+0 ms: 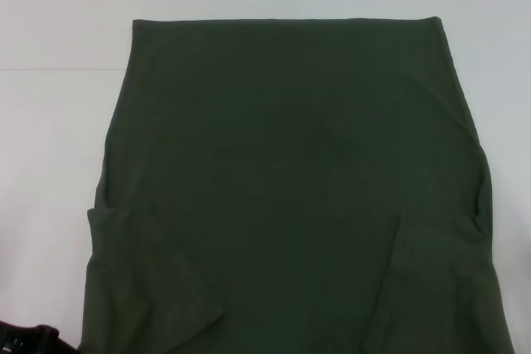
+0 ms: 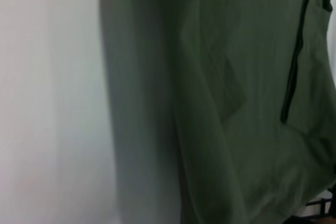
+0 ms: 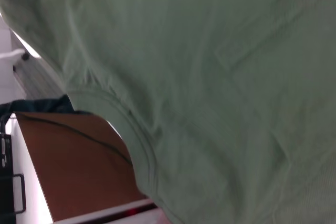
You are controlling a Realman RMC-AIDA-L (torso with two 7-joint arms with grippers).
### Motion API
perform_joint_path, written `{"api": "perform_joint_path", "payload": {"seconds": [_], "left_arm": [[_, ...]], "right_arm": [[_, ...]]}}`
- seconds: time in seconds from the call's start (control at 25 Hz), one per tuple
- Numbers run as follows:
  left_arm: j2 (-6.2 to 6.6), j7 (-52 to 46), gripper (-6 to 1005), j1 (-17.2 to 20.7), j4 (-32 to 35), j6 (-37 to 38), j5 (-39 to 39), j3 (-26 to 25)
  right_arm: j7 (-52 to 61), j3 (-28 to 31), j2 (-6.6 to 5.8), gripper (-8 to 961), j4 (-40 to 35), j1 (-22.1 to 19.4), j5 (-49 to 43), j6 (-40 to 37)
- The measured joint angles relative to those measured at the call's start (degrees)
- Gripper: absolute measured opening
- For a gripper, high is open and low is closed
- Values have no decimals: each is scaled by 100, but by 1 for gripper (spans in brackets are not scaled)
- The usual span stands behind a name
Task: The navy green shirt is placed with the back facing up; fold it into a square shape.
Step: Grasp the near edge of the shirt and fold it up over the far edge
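Note:
The navy green shirt (image 1: 290, 180) lies flat on the white table (image 1: 50, 163), plain back up, with its straight hem at the far side. Both short sleeves are folded inward over the body, the left sleeve (image 1: 149, 271) and the right sleeve (image 1: 431, 279). No lettering shows. The shirt also covers the right part of the left wrist view (image 2: 220, 103) and most of the right wrist view (image 3: 220, 77), where its collar rim (image 3: 139, 145) shows at the near edge. A dark part of my left arm (image 1: 21, 339) shows at the near left corner. My right gripper is out of view.
White table surface lies to the left, right and beyond the shirt (image 2: 47, 98). In the right wrist view a brown surface (image 3: 73, 166) and dark equipment (image 3: 8, 182) show below the shirt's near edge.

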Motion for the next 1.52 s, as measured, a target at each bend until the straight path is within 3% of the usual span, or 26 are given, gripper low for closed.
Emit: {"api": "perform_joint_path", "payload": {"seconds": [0.24,0.4,0.68,0.72,1.04,1.32,1.52], "left_arm": [[-11,100,40,-59,70,-279,-173,-747],[-13,191,40,-84,83,-563,-578,-1240],[-20,277,41,-101,98,-976,-1370,-1454],[-99,421,41,-97,85,-1411,-1983,-1467],[-312,793,40,-18,-84,-2336,-2746,-1477],[-558,1259,40,-169,-195,-3065,-2815,-1403],[-718,1524,41,-267,-199,-3600,-2835,-1429]], "right_arm": [[-86,705,-23,62,15,69,308,-27],[-61,1335,-164,63,17,-4,925,-32],[-104,2324,-337,64,28,-202,1978,213],[-132,2365,-337,64,42,-253,2125,362],[-782,2400,-278,66,819,-517,3139,1789],[-1282,2386,-28,67,1065,-388,3326,2892],[-1439,2352,12,68,1097,-294,3386,3474]]}}
